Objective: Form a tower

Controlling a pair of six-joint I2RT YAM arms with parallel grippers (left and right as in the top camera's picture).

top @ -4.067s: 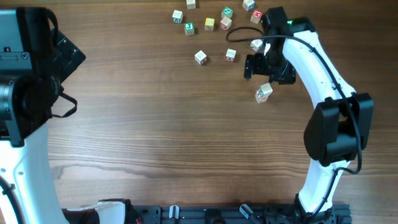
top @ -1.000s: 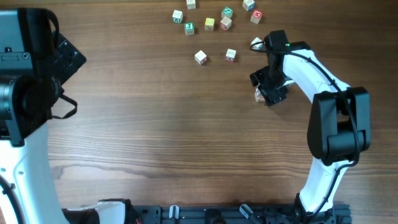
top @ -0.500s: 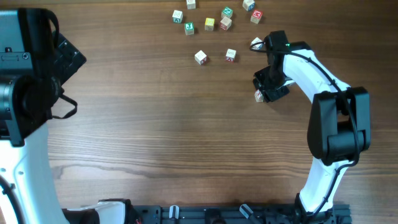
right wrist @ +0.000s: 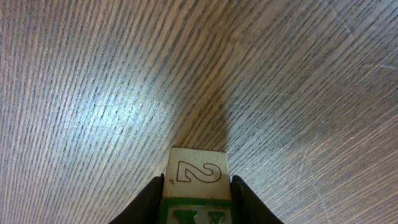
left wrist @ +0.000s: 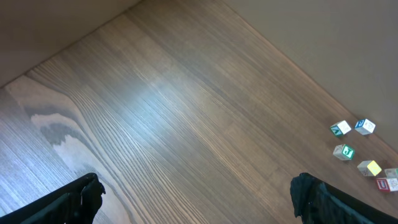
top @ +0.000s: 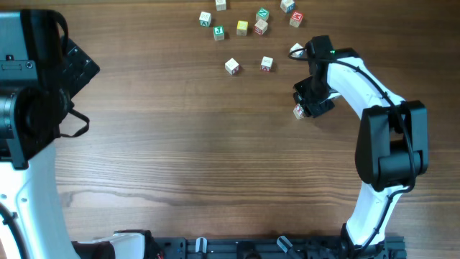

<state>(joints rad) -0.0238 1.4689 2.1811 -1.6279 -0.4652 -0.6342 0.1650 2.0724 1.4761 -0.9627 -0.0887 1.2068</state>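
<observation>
My right gripper (top: 305,106) is low over the table at the right and shut on a pale wooden letter cube (top: 298,111). In the right wrist view that cube (right wrist: 196,173) sits between the two dark fingers (right wrist: 149,200). It shows a face with an outlined 2, and a green-framed face below it. My left gripper (left wrist: 198,194) hangs open above bare wood with nothing between its jaws. A tower does not show in any view.
Several loose letter cubes lie scattered at the far edge, among them a yellow one (top: 242,27) and a green one (top: 263,14). Nearer cubes lie singly (top: 231,66), (top: 267,63). Another cube (top: 295,51) sits just behind the right wrist. The left arm (top: 32,101) fills the left edge.
The right gripper's jaws have closed onto the letter cube over the last second. The cube and arm have barely shifted. The left arm has not moved.
</observation>
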